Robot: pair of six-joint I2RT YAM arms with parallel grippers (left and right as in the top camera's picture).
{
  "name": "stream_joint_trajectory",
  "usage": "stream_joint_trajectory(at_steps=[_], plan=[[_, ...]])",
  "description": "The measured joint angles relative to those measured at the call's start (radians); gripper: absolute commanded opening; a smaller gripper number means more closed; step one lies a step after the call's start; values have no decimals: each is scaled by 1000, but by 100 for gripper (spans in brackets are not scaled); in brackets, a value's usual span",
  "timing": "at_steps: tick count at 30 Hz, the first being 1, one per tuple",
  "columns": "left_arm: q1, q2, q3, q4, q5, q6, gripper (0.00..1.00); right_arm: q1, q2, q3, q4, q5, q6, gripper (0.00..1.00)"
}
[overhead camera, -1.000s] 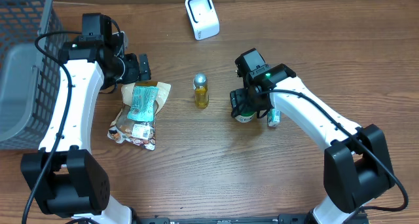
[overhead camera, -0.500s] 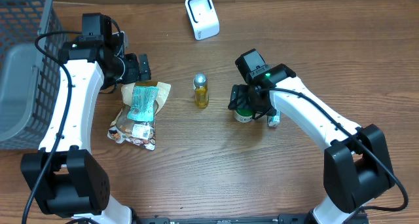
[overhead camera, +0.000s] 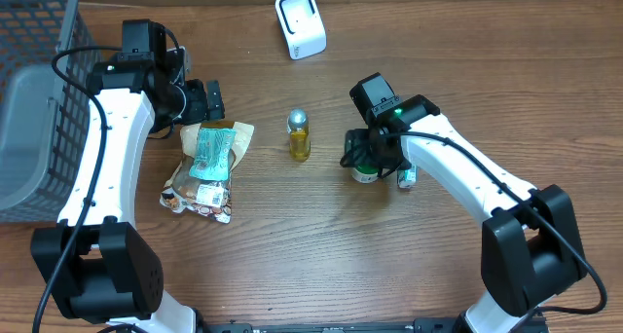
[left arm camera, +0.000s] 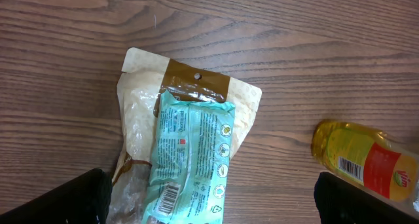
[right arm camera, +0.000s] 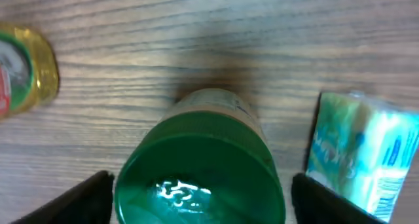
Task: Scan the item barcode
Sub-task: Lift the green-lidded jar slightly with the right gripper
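Two robot arms work a wooden table around a single yellow bottle, standing near the table's middle with its silver cap on top. One white scanner stands well beyond the bottle. One grey basket sits far to the bottle's left, cut off by the frame edge.

Just right of the bottle stands one green-capped jar. The right gripper hangs over it, jaws spread wide to either side of the cap and not pressed against it. One small teal-and-white packet lies just right of the jar, partly under the arm.

Left of the bottle is a pile of what look like three packets: a beige pouch, a teal packet on top of it, and a printed bag at the near end. The left gripper hovers at the pile's far end, jaws fully apart and empty.

The jar's sides are mostly hidden, with mainly its cap showing in the blurred right wrist view. The left wrist view cuts off the bottle, and the pile's lower layers are hard to separate.
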Motion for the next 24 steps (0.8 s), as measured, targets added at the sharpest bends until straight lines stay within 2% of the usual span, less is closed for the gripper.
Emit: stream_joint_trajectory(at_steps=[15,21,24], plan=[[0,0,0,0,0,0,100,0,1,0,48,54,5,100],[0,0,0,0,0,0,100,5,53,0,78,77,5,100],[0,0,0,0,0,0,100,24,62,0,76,98,5,96]])
